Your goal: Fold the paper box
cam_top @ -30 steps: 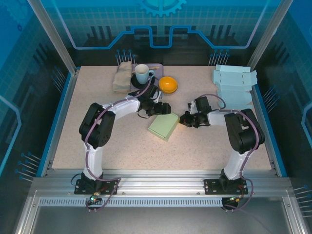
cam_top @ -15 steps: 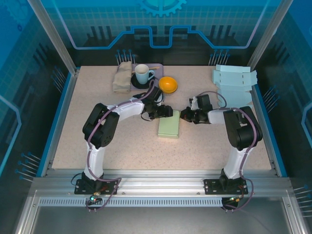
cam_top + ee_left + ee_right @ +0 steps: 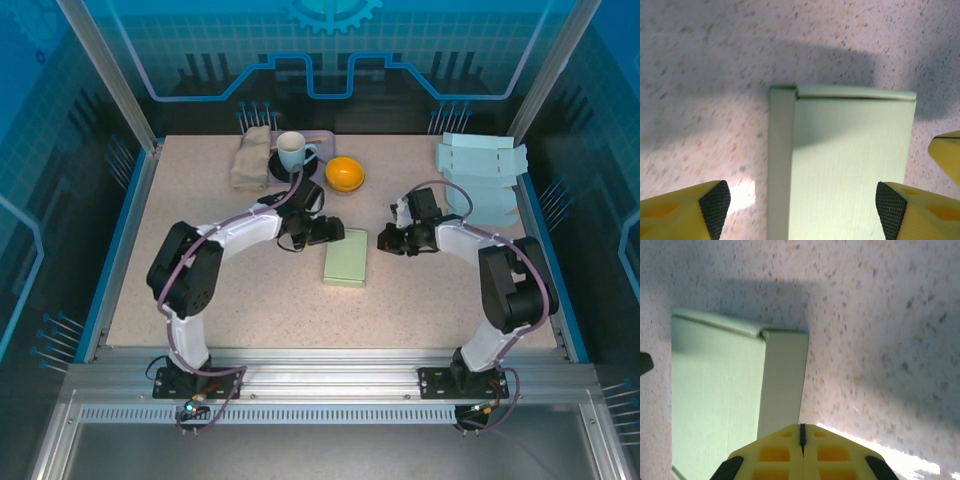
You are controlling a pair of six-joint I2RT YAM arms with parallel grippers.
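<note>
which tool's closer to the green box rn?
Left. The left tool is open, over the left edge of the box; the right tool is shut, just off its right edge.

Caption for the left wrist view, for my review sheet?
Left gripper over the green box on the speckled table, its open jaws standing one left of the box, the other over its top.

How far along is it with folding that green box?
Done, it seems: the green paper box lies closed and flat-topped. In hand: nothing is gripped; the left end effector stands open over the box's left edge, the right end effector is shut at its edge. Left: perhaps a final tuck; whether every flap is locked I can't tell.
</note>
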